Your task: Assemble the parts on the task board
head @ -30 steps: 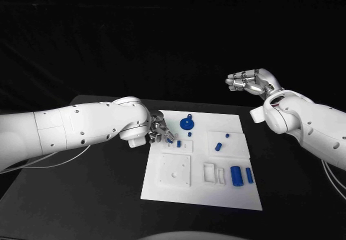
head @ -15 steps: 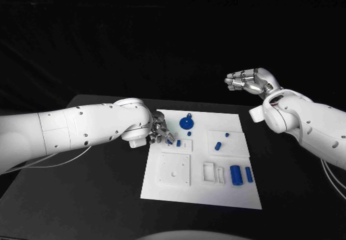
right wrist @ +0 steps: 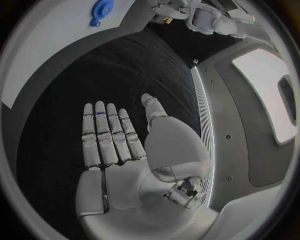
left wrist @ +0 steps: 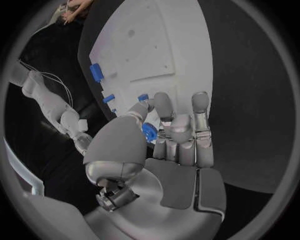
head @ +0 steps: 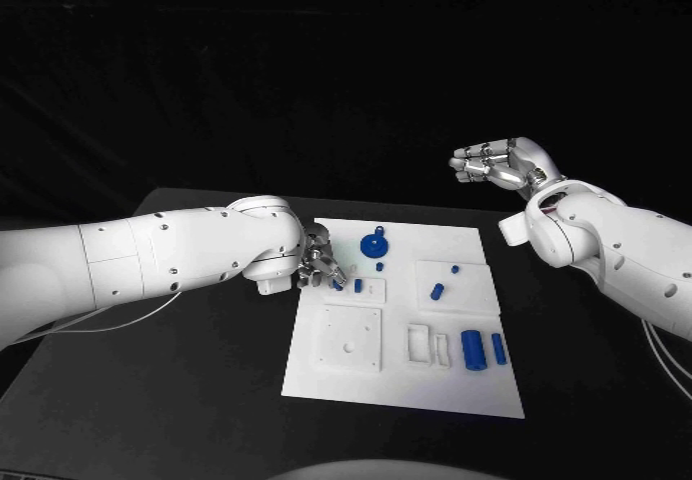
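Note:
The white task board (head: 464, 388) lies in the middle of the black table. My left hand (head: 319, 266) hangs over the board's left edge and pinches a small blue part (left wrist: 149, 133) between thumb and fingers. Just beside that hand a blue peg (head: 358, 286) stands in a small white block. A round blue disc (head: 374, 244) lies near the board's far edge, also seen as a disc (right wrist: 101, 9) from the right wrist. My right hand (head: 496, 162) is raised beyond the board's far right corner, its fingers (right wrist: 106, 135) straight and apart, holding nothing.
Two small blue pieces (head: 437, 292) sit on a square plate at the board's right. A thick blue cylinder (head: 475, 350) and a thinner one (head: 499, 349) lie near the front right. A white square plate (head: 351, 338) and slotted white blocks (head: 420, 345) occupy the front.
My left arm has edged slightly toward the board; its hand stays at the left edge with the blue part. The right hand has not moved.

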`<action>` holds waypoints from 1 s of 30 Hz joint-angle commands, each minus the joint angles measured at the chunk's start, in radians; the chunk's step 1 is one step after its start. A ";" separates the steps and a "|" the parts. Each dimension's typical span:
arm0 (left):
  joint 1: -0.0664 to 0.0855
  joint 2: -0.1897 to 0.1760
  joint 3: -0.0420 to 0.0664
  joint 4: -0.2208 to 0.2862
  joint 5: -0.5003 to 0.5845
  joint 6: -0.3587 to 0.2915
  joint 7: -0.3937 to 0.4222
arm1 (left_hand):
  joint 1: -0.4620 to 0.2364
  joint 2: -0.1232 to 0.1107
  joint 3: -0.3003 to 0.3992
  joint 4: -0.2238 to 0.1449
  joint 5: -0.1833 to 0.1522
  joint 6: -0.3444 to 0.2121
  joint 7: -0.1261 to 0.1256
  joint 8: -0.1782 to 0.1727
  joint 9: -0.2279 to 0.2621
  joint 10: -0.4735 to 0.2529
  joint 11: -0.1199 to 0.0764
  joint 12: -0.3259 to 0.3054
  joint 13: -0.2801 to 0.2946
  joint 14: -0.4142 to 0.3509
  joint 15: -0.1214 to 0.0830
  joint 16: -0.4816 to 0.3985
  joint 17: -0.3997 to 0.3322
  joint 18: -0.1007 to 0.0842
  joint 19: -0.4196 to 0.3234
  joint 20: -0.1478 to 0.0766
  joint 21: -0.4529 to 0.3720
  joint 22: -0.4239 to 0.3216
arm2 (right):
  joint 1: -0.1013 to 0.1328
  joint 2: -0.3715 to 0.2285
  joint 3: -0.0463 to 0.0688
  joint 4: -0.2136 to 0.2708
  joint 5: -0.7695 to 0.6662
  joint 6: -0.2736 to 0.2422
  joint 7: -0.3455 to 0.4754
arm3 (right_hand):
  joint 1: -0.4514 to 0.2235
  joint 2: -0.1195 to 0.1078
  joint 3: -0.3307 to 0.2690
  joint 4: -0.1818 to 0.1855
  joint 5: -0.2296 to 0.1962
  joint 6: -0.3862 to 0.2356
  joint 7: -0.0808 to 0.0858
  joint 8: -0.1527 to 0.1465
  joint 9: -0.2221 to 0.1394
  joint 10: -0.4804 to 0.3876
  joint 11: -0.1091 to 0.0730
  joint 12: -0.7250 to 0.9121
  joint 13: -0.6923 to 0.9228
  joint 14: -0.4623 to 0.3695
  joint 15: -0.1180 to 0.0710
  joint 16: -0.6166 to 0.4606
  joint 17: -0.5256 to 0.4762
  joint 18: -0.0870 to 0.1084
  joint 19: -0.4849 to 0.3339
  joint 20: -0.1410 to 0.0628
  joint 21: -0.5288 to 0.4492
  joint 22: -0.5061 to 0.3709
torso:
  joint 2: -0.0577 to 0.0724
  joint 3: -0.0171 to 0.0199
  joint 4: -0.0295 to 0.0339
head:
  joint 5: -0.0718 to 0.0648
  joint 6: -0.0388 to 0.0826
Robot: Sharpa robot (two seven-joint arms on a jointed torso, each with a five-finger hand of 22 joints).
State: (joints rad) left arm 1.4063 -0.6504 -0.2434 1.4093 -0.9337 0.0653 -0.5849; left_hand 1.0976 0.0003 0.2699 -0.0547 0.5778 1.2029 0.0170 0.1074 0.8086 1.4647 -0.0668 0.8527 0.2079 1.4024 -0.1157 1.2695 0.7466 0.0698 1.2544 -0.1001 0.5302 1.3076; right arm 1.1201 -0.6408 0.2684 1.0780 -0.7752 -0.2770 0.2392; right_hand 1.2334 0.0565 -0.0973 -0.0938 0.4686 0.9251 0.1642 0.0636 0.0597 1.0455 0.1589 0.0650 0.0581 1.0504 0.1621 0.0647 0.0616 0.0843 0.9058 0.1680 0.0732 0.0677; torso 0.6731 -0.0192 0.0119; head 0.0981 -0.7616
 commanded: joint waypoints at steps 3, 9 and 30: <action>-0.002 0.004 0.000 -0.004 -0.022 0.034 -0.006 | 0.005 0.006 0.129 -0.125 0.001 0.030 -0.029 0.004 0.002 0.048 -0.019 0.001 -0.004 0.001 -0.001 -0.005 -0.002 0.014 0.000 0.010 0.004 0.019 | -0.001 0.001 0.001 0.000 -0.006 0.013 0.007 | -0.002 0.000 0.005 0.000 0.002 -0.005 0.001 -0.005 -0.002 -0.008 0.001 -0.005 0.000 -0.008 0.001 -0.003 -0.001 0.014 -0.007 0.002 0.002 -0.002 | 0.001 0.0003 -0.0007 | 0.001 -0.001; -0.005 0.005 0.000 -0.004 -0.028 0.040 -0.008 | 0.006 0.007 0.129 -0.125 -0.001 0.030 -0.029 0.004 0.002 0.048 -0.018 0.001 -0.006 0.000 -0.001 -0.007 -0.006 0.015 -0.001 0.012 0.004 0.019 | -0.001 0.002 0.001 0.000 -0.006 0.013 0.007 | -0.002 -0.001 0.005 0.001 0.003 -0.005 0.001 -0.005 -0.002 -0.008 0.001 -0.005 0.000 -0.009 0.001 -0.003 -0.001 0.014 -0.008 0.002 0.002 -0.002 | 0.001 0.0001 -0.0003 | -0.001 -0.001; -0.007 0.006 0.000 -0.002 -0.043 0.071 -0.012 | -0.009 0.008 0.123 -0.113 -0.004 0.036 -0.033 0.011 0.007 0.049 -0.019 0.004 -0.021 0.002 0.001 0.000 0.004 0.020 -0.002 0.021 0.004 0.019 | -0.003 0.002 0.001 0.001 -0.011 0.014 0.007 | -0.002 -0.002 0.005 0.002 0.004 -0.008 0.002 -0.005 -0.002 -0.010 0.001 -0.005 0.000 -0.011 0.001 -0.003 -0.002 0.014 -0.010 0.003 0.001 -0.002 | 0.001 0.0001 -0.0006 | -0.003 -0.005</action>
State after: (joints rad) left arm 1.4038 -0.6474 -0.2397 1.4048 -0.9685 0.0958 -0.5897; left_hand 1.0948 0.0032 0.2704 -0.0544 0.5720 1.2030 0.0170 0.1135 0.8109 1.4648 -0.0668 0.8527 0.1901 1.4024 -0.1155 1.2695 0.7473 0.0716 1.2532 -0.0869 0.5302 1.3074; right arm 1.1173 -0.6395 0.2684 1.0776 -0.7768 -0.2765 0.2391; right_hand 1.2333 0.0565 -0.0973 -0.0938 0.4686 0.9252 0.1642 0.0636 0.0590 1.0418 0.1626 0.0650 0.0581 1.0467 0.1658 0.0647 0.0617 0.0844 0.9021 0.1717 0.0732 0.0677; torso 0.6736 -0.0191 0.0113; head 0.0960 -0.7673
